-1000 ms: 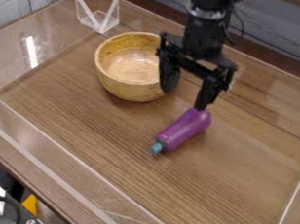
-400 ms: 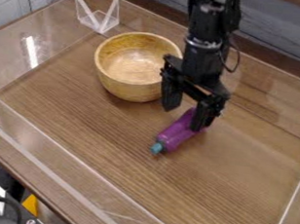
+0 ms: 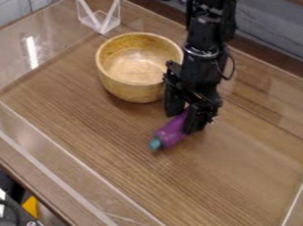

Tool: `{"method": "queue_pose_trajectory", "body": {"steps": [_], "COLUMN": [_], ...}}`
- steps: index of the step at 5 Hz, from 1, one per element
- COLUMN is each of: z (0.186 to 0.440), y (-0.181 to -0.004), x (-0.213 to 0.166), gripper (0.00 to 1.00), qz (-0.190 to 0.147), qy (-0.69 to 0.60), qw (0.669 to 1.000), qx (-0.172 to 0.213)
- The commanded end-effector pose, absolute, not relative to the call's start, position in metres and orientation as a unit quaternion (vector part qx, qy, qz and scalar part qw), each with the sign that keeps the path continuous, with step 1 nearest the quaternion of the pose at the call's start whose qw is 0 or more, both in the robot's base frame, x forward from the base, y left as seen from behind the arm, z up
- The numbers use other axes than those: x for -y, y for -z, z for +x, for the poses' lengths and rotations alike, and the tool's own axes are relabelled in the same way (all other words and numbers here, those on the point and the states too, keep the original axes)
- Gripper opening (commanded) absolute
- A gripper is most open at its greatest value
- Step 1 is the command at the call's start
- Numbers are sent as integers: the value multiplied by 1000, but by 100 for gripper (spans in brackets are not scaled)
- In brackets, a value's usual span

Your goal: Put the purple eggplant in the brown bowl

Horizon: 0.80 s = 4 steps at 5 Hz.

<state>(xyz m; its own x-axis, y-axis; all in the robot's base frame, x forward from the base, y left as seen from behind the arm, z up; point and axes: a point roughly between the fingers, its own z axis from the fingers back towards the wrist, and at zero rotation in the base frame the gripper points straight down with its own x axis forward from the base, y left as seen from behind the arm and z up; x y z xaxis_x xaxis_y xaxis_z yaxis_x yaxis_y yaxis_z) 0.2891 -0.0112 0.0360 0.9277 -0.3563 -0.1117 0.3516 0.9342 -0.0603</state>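
Note:
The purple eggplant [image 3: 168,135] lies on the wooden table, its blue-teal stem tip pointing to the front left. My gripper [image 3: 192,126] has come straight down over its plump rear end. Its black fingers [image 3: 176,105] are drawn in against both sides of it, so the gripper is shut on the eggplant, which still rests on the table. The rear half of the eggplant is hidden behind the fingers. The brown bowl [image 3: 122,86] stands just to the left of the gripper, holding nothing, its rim close to the left finger.
A low clear plastic wall [image 3: 56,181] runs around the wooden table top. A clear folded plastic piece [image 3: 96,14] stands at the back left behind the bowl. Open wood surface lies in front of and to the right of the eggplant.
The gripper came down from above the eggplant onto its rear end, and its fingers drew in from wide open. The eggplant shifted slightly left.

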Motion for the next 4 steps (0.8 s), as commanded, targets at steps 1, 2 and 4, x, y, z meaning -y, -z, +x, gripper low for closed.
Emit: {"method": "queue_pose_trajectory", "body": {"steps": [1, 2, 4], "z": [299, 288, 279], "y": [-53, -68, -74], "x": [18, 20, 32], "gripper": [0, 0, 0], "qz": [-17, -22, -25], "qy": [206, 206, 169], "qw": [978, 978, 985], "qx": [-34, -25, -3]}}
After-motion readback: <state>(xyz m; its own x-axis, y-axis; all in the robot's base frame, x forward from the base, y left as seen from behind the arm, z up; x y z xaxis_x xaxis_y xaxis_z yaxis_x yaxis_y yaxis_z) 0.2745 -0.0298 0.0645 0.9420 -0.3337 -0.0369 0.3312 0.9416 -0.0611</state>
